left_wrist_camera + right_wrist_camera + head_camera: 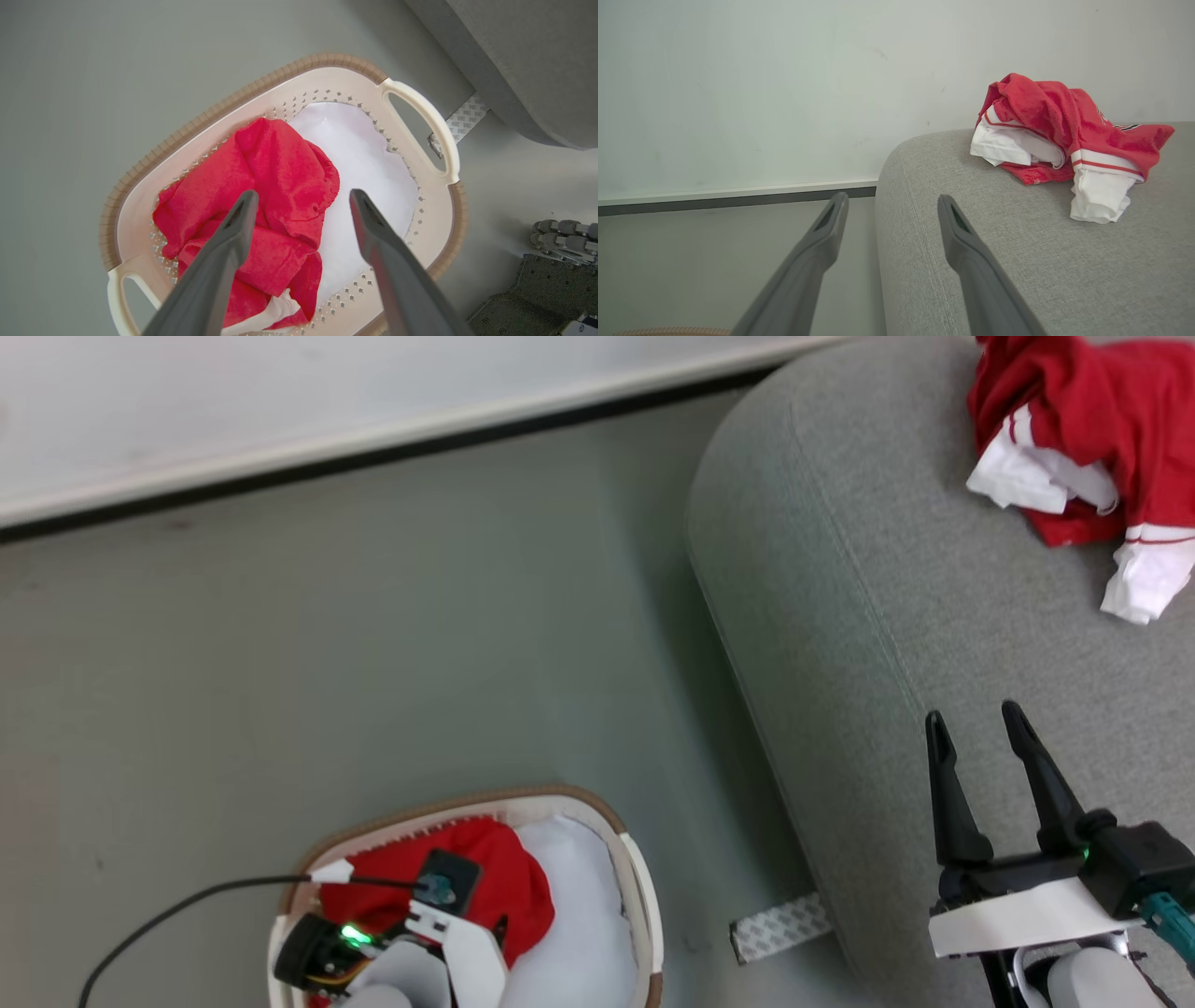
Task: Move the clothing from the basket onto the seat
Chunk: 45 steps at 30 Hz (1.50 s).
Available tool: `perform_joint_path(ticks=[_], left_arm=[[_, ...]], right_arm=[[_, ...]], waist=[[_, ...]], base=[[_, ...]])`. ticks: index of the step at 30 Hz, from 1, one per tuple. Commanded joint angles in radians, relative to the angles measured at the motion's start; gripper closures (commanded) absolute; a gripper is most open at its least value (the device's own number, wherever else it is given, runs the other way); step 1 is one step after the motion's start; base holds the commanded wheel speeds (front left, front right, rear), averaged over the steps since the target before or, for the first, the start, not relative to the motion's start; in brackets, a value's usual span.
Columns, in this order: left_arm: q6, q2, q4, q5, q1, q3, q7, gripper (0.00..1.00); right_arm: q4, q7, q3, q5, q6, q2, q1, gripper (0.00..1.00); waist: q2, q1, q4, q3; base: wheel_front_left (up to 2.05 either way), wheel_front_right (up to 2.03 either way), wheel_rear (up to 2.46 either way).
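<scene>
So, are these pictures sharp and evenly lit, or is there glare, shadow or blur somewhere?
Head view: soft even light, and the seat throws a faint shadow on the floor. Left wrist view: the white lining of the basket is washed out, and the left claw looks slightly soft near the lens. Right wrist view: the clothing is sharp, no glare.

The white holed plastic basket [289, 77] stands on the floor [373, 663], left of the grey woven seat [840, 569] — crumpled red garment [280, 172] inside, red white-sleeved garment [1092, 420] on the seat.
</scene>
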Motion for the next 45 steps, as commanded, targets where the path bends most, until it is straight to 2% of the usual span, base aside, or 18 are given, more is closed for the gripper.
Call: perform_joint_path(ticks=[1, 5, 14, 25, 30, 31, 32, 38, 45], left_arm=[[0.004, 0.007, 0.011, 0.012, -0.017, 0.002, 0.001, 0.0], [0.02, 0.005, 0.118, 0.014, -0.078, 0.008, -0.01, 0.0], [0.015, 0.012, 0.27, 0.029, -0.209, 0.003, -0.029, 0.0], [0.038, 0.046, 0.378, 0.038, -0.335, 0.007, -0.053, 0.0], [0.046, 0.043, 0.421, 0.047, -0.372, -0.004, -0.08, 0.0], [0.046, 0.04, 0.429, 0.046, -0.379, -0.005, -0.087, 0.72], [0.045, 0.037, 0.437, 0.045, -0.384, -0.007, -0.096, 1.0], [0.033, -0.002, 0.48, 0.024, -0.377, -0.015, -0.155, 1.0], [0.012, -0.066, 0.494, -0.031, -0.311, 0.0, -0.263, 1.0]], right_arm=[[-0.003, -0.003, 0.004, 0.007, -0.002, -0.001, -0.017, 0.0], [-0.018, -0.003, 0.012, 0.022, -0.003, -0.001, -0.054, 0.0], [-0.049, -0.003, 0.018, 0.065, -0.003, -0.001, -0.129, 0.0], [-0.075, -0.003, 0.014, 0.117, -0.002, -0.001, -0.167, 0.0], [-0.079, -0.003, 0.006, 0.122, -0.002, -0.001, -0.176, 0.0], [-0.077, -0.003, 0.003, 0.122, -0.002, -0.001, -0.177, 0.0], [-0.076, -0.003, 0.0, 0.122, -0.002, -0.001, -0.177, 0.0], [-0.053, -0.003, -0.014, 0.104, -0.003, -0.001, -0.172, 0.0], [-0.018, -0.003, -0.038, 0.08, -0.003, -0.001, -0.123, 0.0]], waist=[[0.0, -0.0003, -0.023, 0.057], [0.0, -0.0003, -0.032, 0.122], [0.0, -0.0003, -0.051, 0.293], [0.0, -0.0003, -0.084, 0.458], [0.0, -0.0003, -0.091, 0.498], [0.0, -0.0003, -0.09, 0.5], [0.0, -0.0003, -0.089, 0.502], [0.0, -0.0003, -0.06, 0.45], [0.0, -0.0003, 0.001, 0.276]], base=[[0.0, 0.0, 0.0], [0.0, 0.0, 0.0], [0.0, 0.0, 0.0], [0.0, 0.0, 0.0], [0.0, 0.0, 0.0], [0.0, 0.0, 0.0], [0.0, 0.0, 0.0], [0.0, 0.0, 0.0], [0.0, 0.0, 0.0]])
